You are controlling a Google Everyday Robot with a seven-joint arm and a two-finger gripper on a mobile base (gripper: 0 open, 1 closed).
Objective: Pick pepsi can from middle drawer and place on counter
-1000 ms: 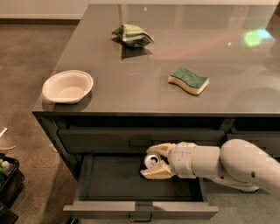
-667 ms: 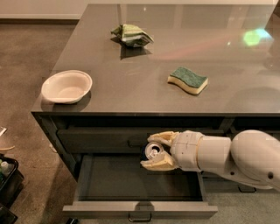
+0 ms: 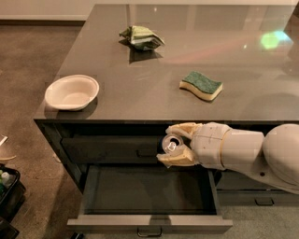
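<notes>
Brown mottled floor (image 3: 32, 56) fills the left side of the view and runs along its bottom edge. Nearest item: drawer (image 3: 149, 191), middle tier, pulled well out toward the camera, dark grey inside, with a pale grey front and a small loop handle (image 3: 149, 231) at its centre. At the left margin, on the floor: dark bin (image 3: 8, 196), partly cut off, contents unclear. Above the rear of the drawer: hand (image 3: 166, 144), cream-coloured, on a thick white arm (image 3: 243, 149) that enters from the right. Its two fingers (image 3: 183, 129) are closed from above and below on the can (image 3: 171, 144). The can is dark, its silver top and pull tab turned to the camera; it is held off the drawer's floor, in front of the upper drawer (image 3: 107, 149) and just under the worktop's dark edge. Worktop (image 3: 140, 88): large, glossy, grey-brown, spanning the middle and far field. On it, near the front left corner: white bowl (image 3: 72, 92), upright. Right of centre, well apart from the bowl: sponge (image 3: 201, 85), green on top, yellow beneath, lying flat. Farther back, left of centre: crumpled green wrapper (image 3: 141, 37), mirrored in the surface. At the far right: green glare (image 3: 273, 39) on the gloss. Beyond the floor, top left: strip of pale wall (image 3: 42, 8).
</notes>
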